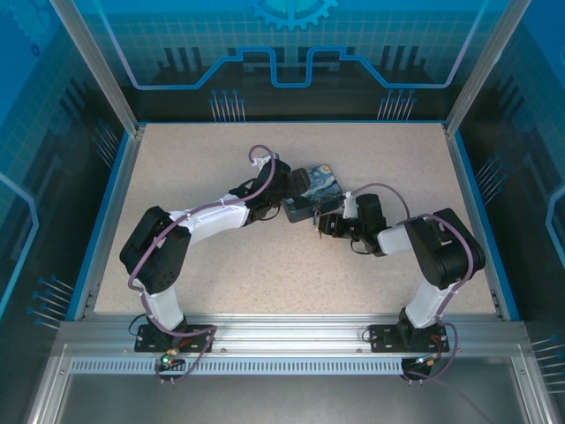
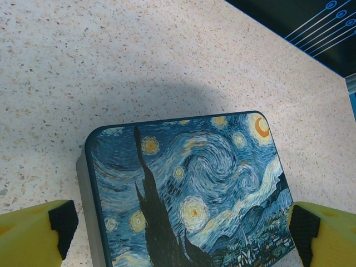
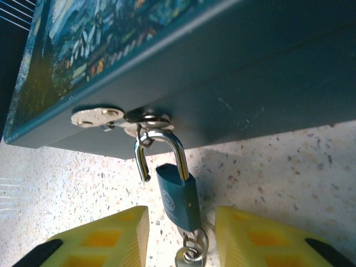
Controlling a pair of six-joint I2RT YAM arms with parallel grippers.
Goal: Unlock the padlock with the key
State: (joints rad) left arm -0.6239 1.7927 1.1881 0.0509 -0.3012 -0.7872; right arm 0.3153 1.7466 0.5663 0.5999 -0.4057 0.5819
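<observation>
Right gripper, bottom centre: jaws parted, straddling key and padlock, no contact seen. Key sits at padlock's lower end. Shackle, left leg free, hangs from tin hasp. Left gripper spread wide, flanking tin.

We see the blue padlock between the right gripper fingers, shackle popped open, hooked through the hasp; grey key at its base.
</observation>
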